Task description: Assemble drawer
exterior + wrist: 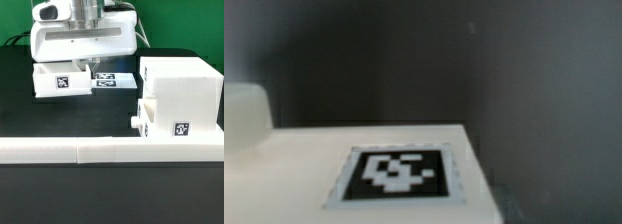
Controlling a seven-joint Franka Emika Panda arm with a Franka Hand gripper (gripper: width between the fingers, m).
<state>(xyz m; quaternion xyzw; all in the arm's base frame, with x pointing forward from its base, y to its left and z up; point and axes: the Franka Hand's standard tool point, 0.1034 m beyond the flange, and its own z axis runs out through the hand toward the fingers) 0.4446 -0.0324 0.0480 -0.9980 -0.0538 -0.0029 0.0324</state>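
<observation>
One housing (182, 85), two trays (left tray (60, 80), knobbed tray (150, 116)), one rail (110, 152), one marker board (117, 82).

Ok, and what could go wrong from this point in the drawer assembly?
1. The knobbed tray looks only partly inside the housing; a skewed push could jam it rather than seat it.
2. The held tray is right beside the marker board, so moving it sideways may catch the board's edge.
3. The long rail sits close in front of the housing, leaving little room to approach from that side.
</observation>
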